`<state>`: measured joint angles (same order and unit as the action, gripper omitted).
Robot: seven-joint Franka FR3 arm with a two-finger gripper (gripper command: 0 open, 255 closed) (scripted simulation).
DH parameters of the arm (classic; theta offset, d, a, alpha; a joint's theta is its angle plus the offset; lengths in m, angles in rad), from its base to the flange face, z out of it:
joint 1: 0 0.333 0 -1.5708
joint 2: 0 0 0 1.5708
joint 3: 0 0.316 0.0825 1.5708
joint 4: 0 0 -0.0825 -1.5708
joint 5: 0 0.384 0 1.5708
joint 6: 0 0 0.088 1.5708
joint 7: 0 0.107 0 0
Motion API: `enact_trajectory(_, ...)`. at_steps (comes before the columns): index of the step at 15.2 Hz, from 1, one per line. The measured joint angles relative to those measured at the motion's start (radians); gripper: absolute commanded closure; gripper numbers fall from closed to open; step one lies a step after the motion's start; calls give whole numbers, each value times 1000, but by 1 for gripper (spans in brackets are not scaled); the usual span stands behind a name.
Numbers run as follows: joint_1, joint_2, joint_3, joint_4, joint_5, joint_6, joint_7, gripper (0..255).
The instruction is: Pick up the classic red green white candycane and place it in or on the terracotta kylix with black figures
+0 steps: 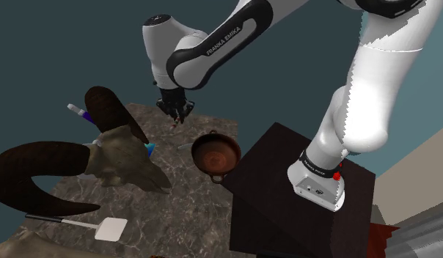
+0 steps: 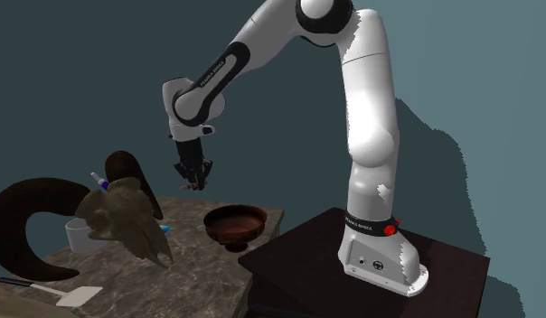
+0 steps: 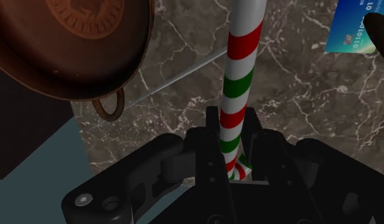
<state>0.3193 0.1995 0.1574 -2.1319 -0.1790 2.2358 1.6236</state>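
Claw (image 3: 234,143) was clenched on the red, green and white candy cane (image 3: 240,63), hanging above the marbled tabletop (image 3: 305,114), with the brown kylix (image 3: 70,51) lower, just aside.

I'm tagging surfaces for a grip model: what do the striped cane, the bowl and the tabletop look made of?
Candy cane: smooth hard candy or plastic, going by its clean red, green and white bands. Kylix: reddish-brown, probably fired clay or glazed ceramic, with a soft sheen. Tabletop: brown stone like marble, with white veins.
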Motion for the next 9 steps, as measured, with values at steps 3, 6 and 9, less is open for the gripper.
enact_trajectory(3,-1,-28,2,9,10,-35,-9,255)
enact_trajectory(6,-2,-60,5,-4,19,-55,-15,255)
enact_trajectory(9,1,-159,12,-114,37,-41,-15,255)
